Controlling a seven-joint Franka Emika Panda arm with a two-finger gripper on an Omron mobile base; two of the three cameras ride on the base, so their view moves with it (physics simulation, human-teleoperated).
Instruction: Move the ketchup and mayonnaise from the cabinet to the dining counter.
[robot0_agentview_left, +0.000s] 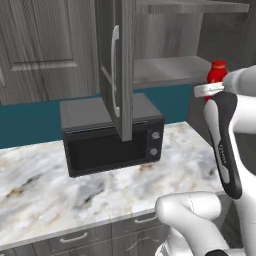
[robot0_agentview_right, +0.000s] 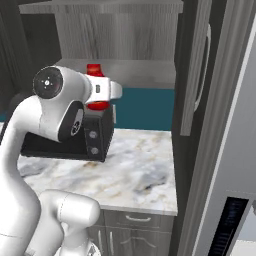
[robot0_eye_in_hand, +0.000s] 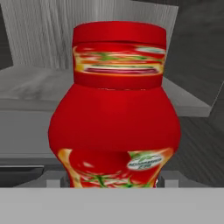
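The cabinet (robot0_agentview_left: 120, 65) stands open ahead of the end effector, its door swung out over the microwave (robot0_agentview_left: 112, 132) and the marble counter (robot0_agentview_left: 100, 190) well below. The ketchup (robot0_eye_in_hand: 114, 109) is held upright in the end effector, in the air in front of the cabinet's lower shelf (robot0_agentview_left: 170, 70). It looks a light plastic squeeze bottle: smooth and likely slippery, with walls that would give under pressure. The narrowed waist under the cap seems the safest hold, since the bulge below would stop it sliding. The arm reaches up and forward, wrist roughly level with the shelf. The end effector is already closed on the bottle.
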